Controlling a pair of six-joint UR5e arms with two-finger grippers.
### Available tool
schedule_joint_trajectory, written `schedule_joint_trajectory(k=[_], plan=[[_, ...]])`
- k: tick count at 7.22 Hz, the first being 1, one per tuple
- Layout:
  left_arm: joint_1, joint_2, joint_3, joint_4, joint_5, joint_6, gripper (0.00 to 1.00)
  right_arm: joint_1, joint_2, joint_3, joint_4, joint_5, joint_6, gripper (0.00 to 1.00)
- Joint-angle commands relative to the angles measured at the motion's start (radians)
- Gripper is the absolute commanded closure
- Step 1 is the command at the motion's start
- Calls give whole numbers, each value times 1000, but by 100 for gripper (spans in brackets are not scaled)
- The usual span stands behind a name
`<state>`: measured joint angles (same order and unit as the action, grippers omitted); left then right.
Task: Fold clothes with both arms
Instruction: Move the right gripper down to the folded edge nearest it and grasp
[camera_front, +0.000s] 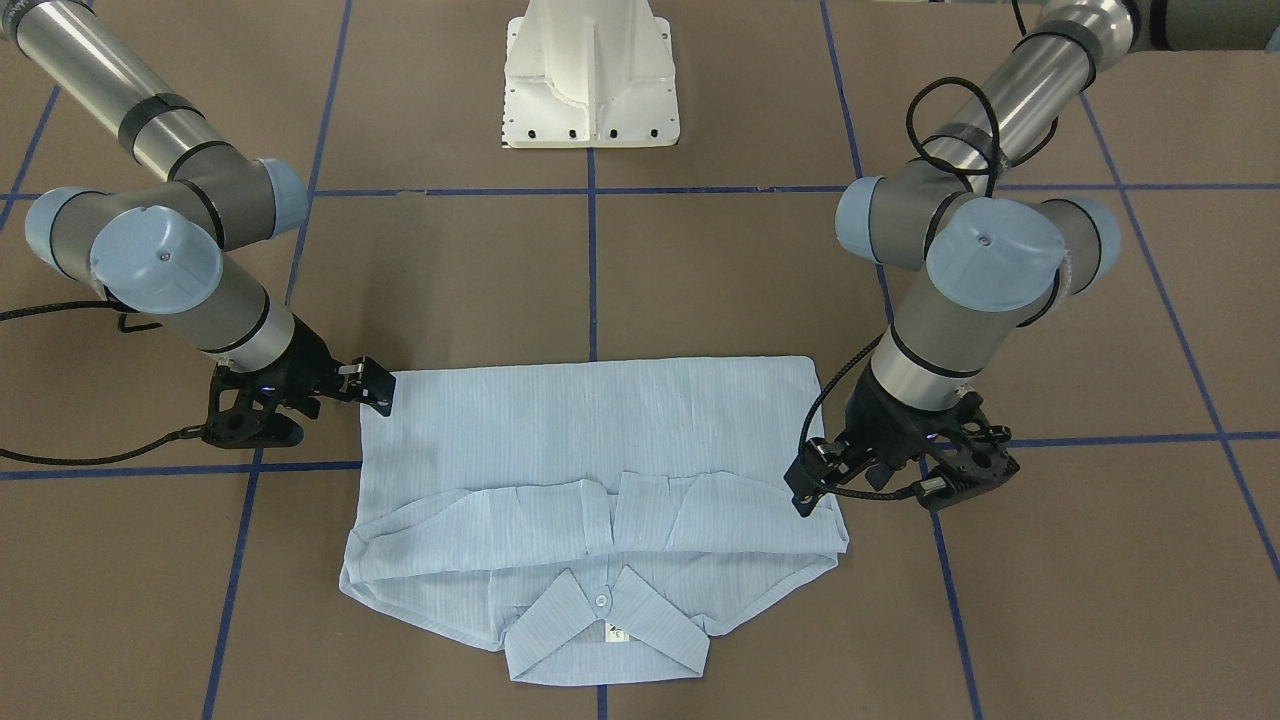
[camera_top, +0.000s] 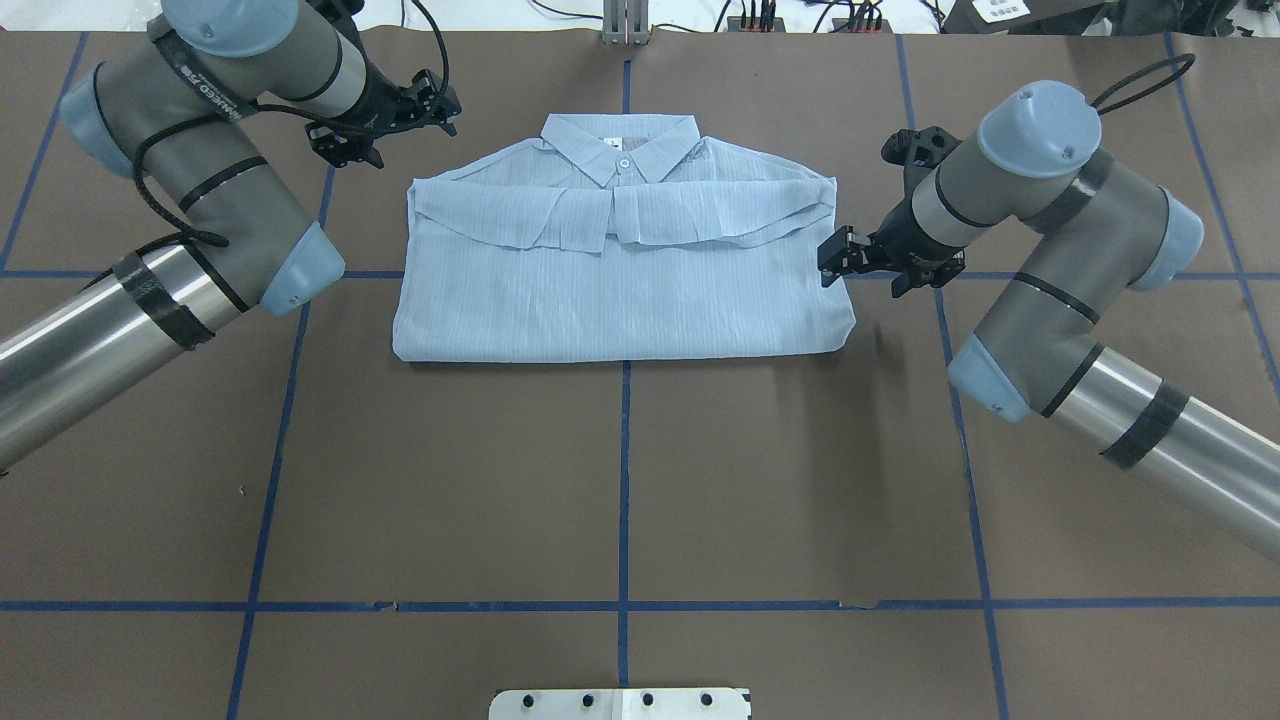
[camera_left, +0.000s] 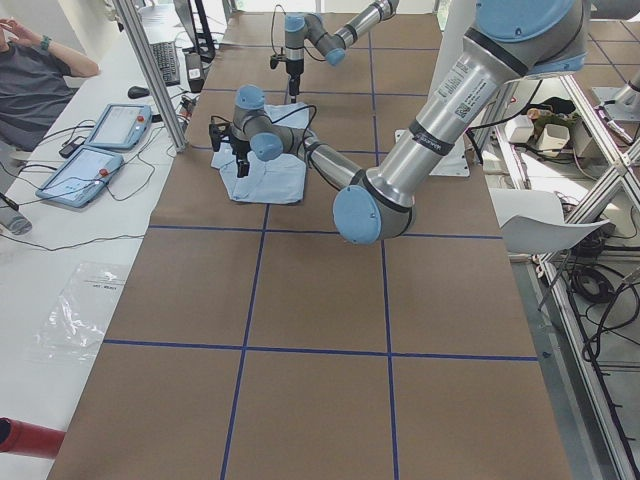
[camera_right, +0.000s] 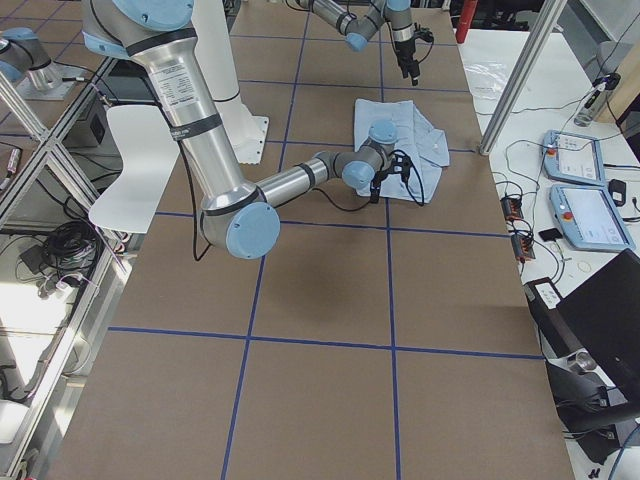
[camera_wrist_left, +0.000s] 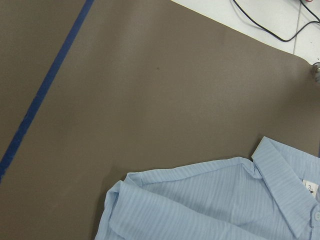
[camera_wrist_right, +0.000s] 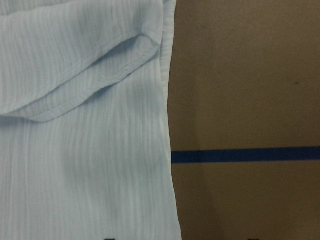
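The light-blue striped shirt (camera_front: 590, 430) (camera_top: 620, 310) lies flat on the brown table, folded into a rectangle. Its collar (camera_top: 620, 140) is on the side far from the robot's base, and a folded-over flap lies just below the collar. My left gripper (camera_top: 445, 100) (camera_front: 808, 482) hovers open beside the shirt's collar-side corner, holding nothing. My right gripper (camera_top: 832, 258) (camera_front: 378, 388) stands open at the opposite side edge, just off the cloth. The left wrist view shows the shirt's shoulder and collar (camera_wrist_left: 210, 200). The right wrist view shows the shirt's side edge (camera_wrist_right: 75, 150).
Blue tape lines (camera_top: 625, 480) grid the table. The white robot base (camera_front: 590, 90) stands at the near middle edge. Cables and plugs (camera_top: 760, 15) line the far edge. A side desk with tablets (camera_left: 100, 150) and a seated person (camera_left: 40, 80) is beyond that edge.
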<state>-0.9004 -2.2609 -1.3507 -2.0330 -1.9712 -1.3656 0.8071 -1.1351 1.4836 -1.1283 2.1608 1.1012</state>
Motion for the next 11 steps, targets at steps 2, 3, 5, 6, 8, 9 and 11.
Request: schedule_joint_trajectory(k=[2, 3, 5, 6, 8, 9, 11], plan=[[0, 14, -4, -1, 2, 0, 1, -23, 0, 1, -5, 4, 0, 59], [0, 17, -4, -1, 2, 0, 1, -29, 1, 3, -5, 4, 0, 59], [-2, 17, -4, -1, 2, 0, 1, -35, -2, 1, -7, 8, 0, 58], [-2, 17, -7, -1, 3, 0, 1, -37, -3, 3, -8, 10, 0, 58], [-2, 21, -13, -1, 2, 0, 1, -37, -3, 4, -10, 31, -1, 99], [-3, 21, -16, 0, 3, 0, 2, -33, -5, 16, -10, 49, -1, 100], [-5, 61, -77, 5, 2, 0, 3, -31, -136, 193, 1, 70, -15, 100]])
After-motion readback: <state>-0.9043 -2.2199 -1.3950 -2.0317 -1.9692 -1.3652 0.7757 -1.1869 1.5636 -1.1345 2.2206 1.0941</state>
